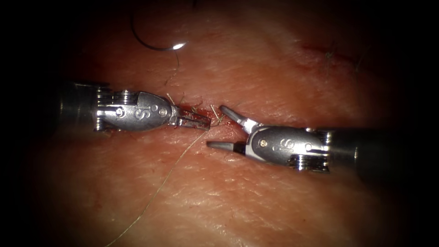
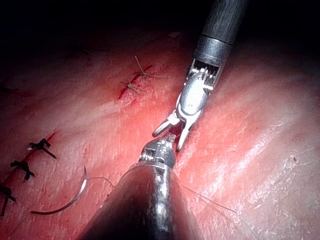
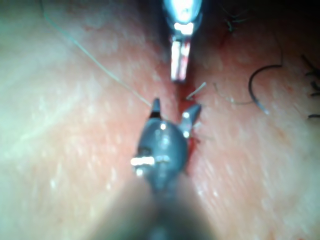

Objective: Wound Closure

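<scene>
Endoscope view: needle (image 1: 155,43) lying loose on tissue (image 1: 256,201), well above cut (image 1: 201,114), not in it. Thread (image 1: 169,176) trailing from left gripper (image 1: 195,121), pinched shut on it at the cut. Right gripper (image 1: 219,128) spread wide, empty. Looks like knot-tying stage; next needs a firm thread grab.

The curved needle (image 1: 153,43) lies free on the tissue (image 1: 256,201), well apart from the cut (image 1: 201,114), arc open upward. Pale thread (image 1: 160,187) trails from the cut across the tissue. Short thread ends (image 1: 215,112) stand at the cut.
</scene>
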Tool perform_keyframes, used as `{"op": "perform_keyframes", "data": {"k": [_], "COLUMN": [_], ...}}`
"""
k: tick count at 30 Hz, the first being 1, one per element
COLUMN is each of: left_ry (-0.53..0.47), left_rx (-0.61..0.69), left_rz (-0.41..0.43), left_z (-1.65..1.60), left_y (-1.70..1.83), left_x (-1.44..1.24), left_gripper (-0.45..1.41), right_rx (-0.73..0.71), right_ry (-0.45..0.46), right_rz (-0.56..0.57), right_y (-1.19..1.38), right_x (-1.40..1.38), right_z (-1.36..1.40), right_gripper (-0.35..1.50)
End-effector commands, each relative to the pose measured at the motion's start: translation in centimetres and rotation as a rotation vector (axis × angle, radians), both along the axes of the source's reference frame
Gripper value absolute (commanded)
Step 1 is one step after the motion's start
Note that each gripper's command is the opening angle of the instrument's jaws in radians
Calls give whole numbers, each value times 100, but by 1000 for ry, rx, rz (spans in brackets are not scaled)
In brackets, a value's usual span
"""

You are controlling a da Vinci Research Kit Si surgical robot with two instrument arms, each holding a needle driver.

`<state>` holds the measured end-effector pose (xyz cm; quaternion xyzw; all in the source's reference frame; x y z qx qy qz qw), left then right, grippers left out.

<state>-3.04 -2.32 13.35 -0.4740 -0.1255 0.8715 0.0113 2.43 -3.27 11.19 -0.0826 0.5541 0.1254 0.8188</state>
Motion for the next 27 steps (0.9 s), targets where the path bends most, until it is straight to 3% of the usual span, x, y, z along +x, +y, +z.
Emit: {"op": "perform_keyframes", "data": {"k": [1,11,27], "left_ry": [-1,-1,-2], "left_rx": [-1,-5,-17], "left_rz": [2,2,8], "left_z": [6,3,-13], "left_y": [-2,-4,-9], "left_x": [-6,-7,-9], "left_gripper": [-45,-45,-45], "right_rx": [0,-6,-11], "right_ry": [-1,-34,-38], "right_rz": [1,-16,-10], "right_y": [1,-3,8], "right_x": [13,42,55], "right_z": [10,32,41], "right_gripper": [143,145,145]}}
